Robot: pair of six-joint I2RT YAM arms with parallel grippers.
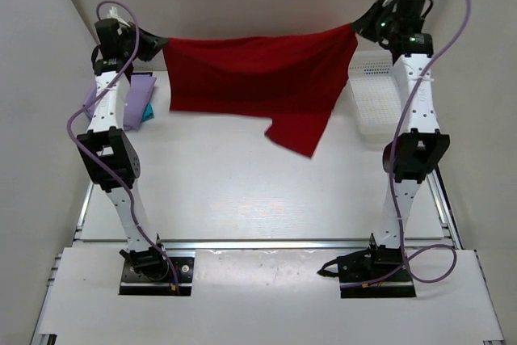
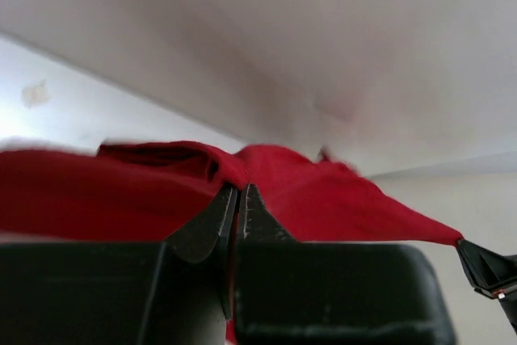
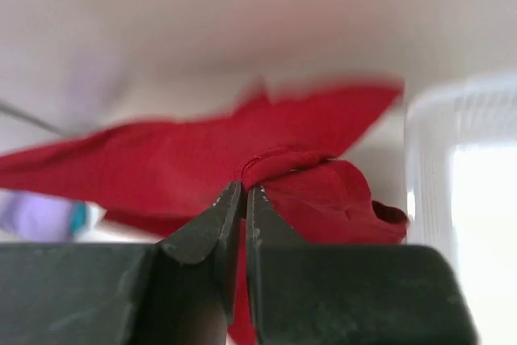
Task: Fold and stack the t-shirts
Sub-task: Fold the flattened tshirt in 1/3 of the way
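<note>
Red fabric fills the middle of the top view: the deep red t-shirt (image 1: 258,74) hangs stretched in the air between the two arms, above the far part of the table (image 1: 242,191). One lower corner droops towards the table on the right. At the far left, by the left arm, the lavender t-shirt (image 1: 137,90) lies as a compact bundle, with an edge of the teal t-shirt (image 1: 149,112) showing at its side. They look folded and stacked, so I judge two shirts done and the red one unfolded and not yet on the pile. The white mesh basket (image 1: 373,103) sits at the far right. Both arms reach up and away, elbows bent, the left gripper (image 1: 153,46) and the right gripper (image 1: 363,23) at the shirt's top corners.

From the left wrist, the left gripper (image 2: 240,187) has its jaws pinched nearly together on a bunched fold of the red t-shirt (image 2: 97,191), which runs taut to the right gripper (image 2: 485,268) at the frame's edge.

From the right wrist, the right gripper (image 3: 242,187) is likewise clamped tight on a gathered hem of the red t-shirt (image 3: 161,159). The lavender t-shirt (image 3: 32,216) and teal t-shirt (image 3: 78,217) blur low on the left, and the basket (image 3: 460,159) stands to the right.
</note>
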